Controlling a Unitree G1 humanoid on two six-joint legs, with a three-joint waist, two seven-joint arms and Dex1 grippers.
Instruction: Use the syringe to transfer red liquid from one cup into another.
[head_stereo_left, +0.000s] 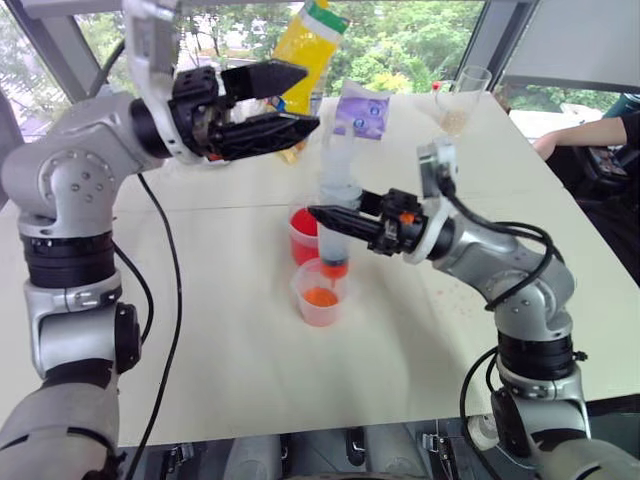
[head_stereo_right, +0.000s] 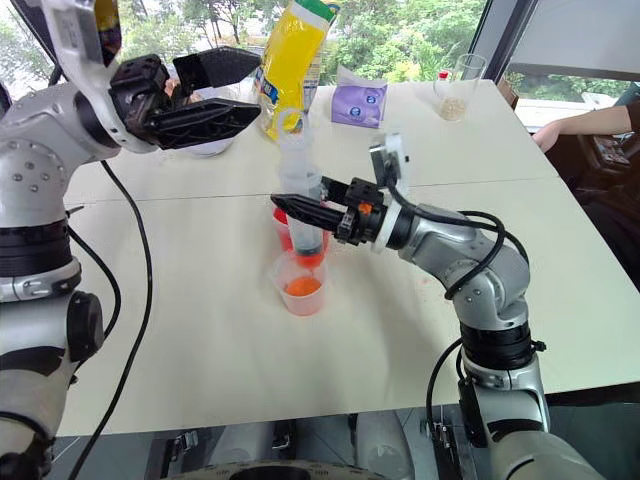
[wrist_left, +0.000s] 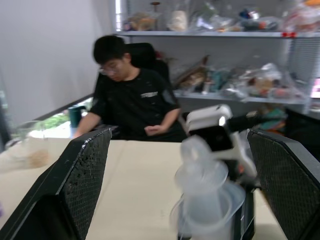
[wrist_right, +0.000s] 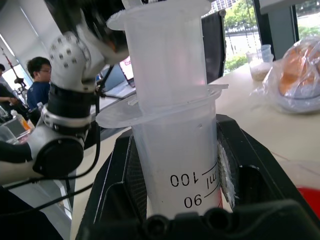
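White table (head_stereo_left: 250, 350): right gripper (head_stereo_left: 322, 216) clamped on syringe (head_stereo_left: 337, 215), keep tip over small cup (head_stereo_left: 320, 292) w/ left gripper (head_stereo_left: 290, 100) spread wide hovering near plunger.

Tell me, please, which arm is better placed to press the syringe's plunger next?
Probably the left: its open left gripper hovers free above the syringe, while the right gripper is shut on the barrel over the smaller cup.

Bright window daylight (left wrist view blurred), soft shadows.

The cream table (head_stereo_left: 230, 350) carries two red-liquid cups (head_stereo_left: 321, 293), a purple packet (head_stereo_left: 362, 113).
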